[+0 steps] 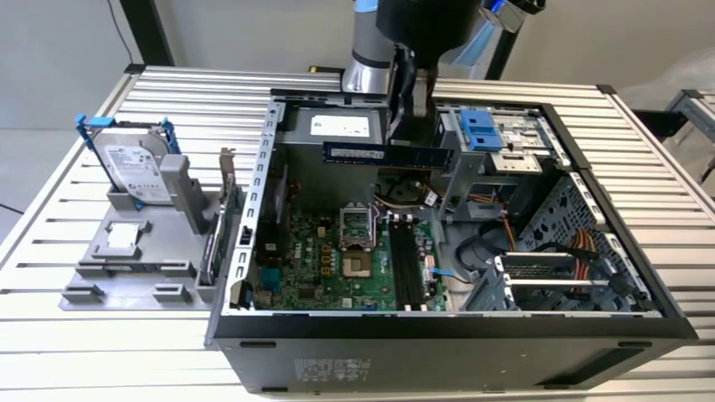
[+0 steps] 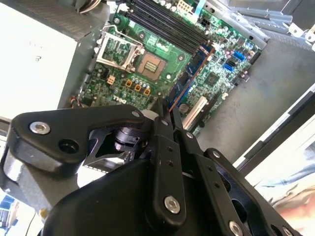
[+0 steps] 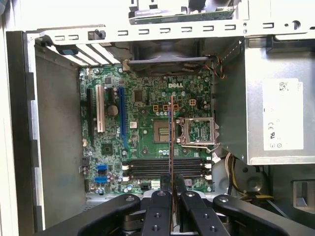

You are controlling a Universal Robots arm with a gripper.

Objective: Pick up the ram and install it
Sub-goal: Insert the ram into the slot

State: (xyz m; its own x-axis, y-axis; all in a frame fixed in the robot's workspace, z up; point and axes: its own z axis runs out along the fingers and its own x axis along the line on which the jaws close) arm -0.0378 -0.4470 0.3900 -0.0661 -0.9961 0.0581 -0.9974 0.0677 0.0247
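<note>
The ram (image 1: 386, 155) is a thin dark-blue strip hanging level above the back of the open computer case (image 1: 447, 331). My gripper (image 1: 409, 138) comes down from above and is shut on it near its middle. In both wrist views the ram (image 3: 171, 132) (image 2: 189, 76) shows edge-on, clamped between the black fingertips (image 3: 162, 186) (image 2: 158, 110). Below it lies the green motherboard (image 3: 142, 132) (image 1: 324, 260) (image 2: 123, 78). Its black memory slots (image 3: 165, 167) (image 1: 404, 268) (image 2: 167, 24) sit well under the strip, apart from it.
A silver hard drive (image 1: 132, 167) with blue rails stands on a grey fixture (image 1: 123, 268) at the exterior view's left. Inside the case are the processor socket (image 1: 355, 224), a blue drive bay (image 1: 480, 130), orange cables (image 1: 581, 247) and a power supply (image 3: 275, 118).
</note>
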